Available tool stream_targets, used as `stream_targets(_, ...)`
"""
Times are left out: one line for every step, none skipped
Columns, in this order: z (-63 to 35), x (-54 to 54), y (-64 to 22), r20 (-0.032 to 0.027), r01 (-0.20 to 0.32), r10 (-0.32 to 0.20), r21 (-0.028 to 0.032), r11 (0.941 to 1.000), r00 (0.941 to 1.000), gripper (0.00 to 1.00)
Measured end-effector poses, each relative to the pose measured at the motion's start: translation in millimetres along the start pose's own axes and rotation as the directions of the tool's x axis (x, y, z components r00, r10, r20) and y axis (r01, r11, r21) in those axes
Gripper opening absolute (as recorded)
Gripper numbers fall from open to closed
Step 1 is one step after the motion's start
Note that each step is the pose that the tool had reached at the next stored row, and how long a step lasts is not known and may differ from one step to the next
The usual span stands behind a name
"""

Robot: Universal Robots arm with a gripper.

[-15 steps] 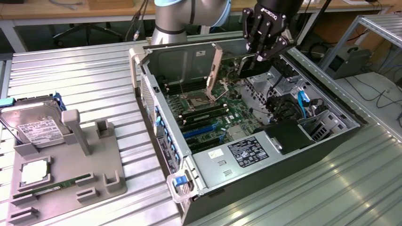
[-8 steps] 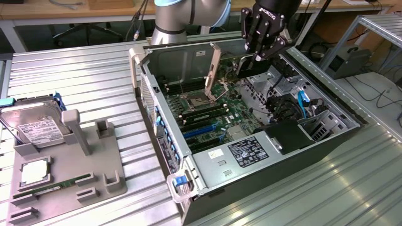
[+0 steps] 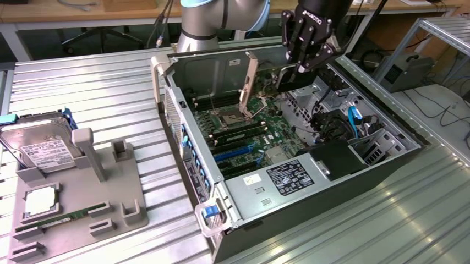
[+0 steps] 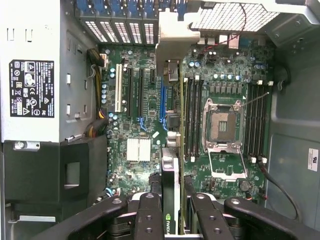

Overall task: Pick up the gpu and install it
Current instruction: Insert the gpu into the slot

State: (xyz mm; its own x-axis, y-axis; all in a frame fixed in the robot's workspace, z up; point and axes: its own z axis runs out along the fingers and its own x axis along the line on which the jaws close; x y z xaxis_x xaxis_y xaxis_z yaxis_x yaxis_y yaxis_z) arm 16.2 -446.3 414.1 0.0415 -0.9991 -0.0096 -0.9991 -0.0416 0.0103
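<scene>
End effector (image 3: 302,67) clamped on the gpu (image 3: 295,81) over the open computer case (image 3: 246,192).
Card hangs edge-on above the green motherboard (image 4: 145,100).

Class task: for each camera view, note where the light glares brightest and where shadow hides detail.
Exterior view: glare streaks the ribbed metal table at that view's lower right; the gpu held in the gripper reads as a dark shape. Wrist view: the perforated grille is washed out white, while the black duct beside the power supply sinks into shadow.
</scene>
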Motion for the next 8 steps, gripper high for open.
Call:
stream_targets(2.2, 0.0, 0.1, 0.0, 0.0, 0.0, 0.0, 1.0, 1.0, 0.27)
stream_targets(4.7, 0.1, 0.1, -0.0001, 0.0, 0.0, 0.0, 1.0, 1.0, 0.27)
stream_targets(6.1, 0.1, 0.1, -0.0001, 0.0, 0.0, 0.0, 1.0, 1.0, 0.27)
stream_targets(7.9, 0.1, 0.2, 0.0, 0.0, 0.0, 0.0, 1.0, 1.0, 0.27)
stream_targets(9.0, 0.1, 0.2, 0.0, 0.0, 0.0, 0.0, 1.0, 1.0, 0.27)
stream_targets(10.1, 0.1, 0.2, -0.0002, 0.0, 0.0, 0.0, 1.0, 1.0, 0.27)
stream_targets(10.7, 0.1, 0.2, -0.0002, 0.0, 0.0, 0.0, 1.0, 1.0, 0.27)
stream_targets(10.8, 0.1, 0.3, -0.0002, 0.0, 0.0, -0.0001, 1.0, 1.0, 0.27)
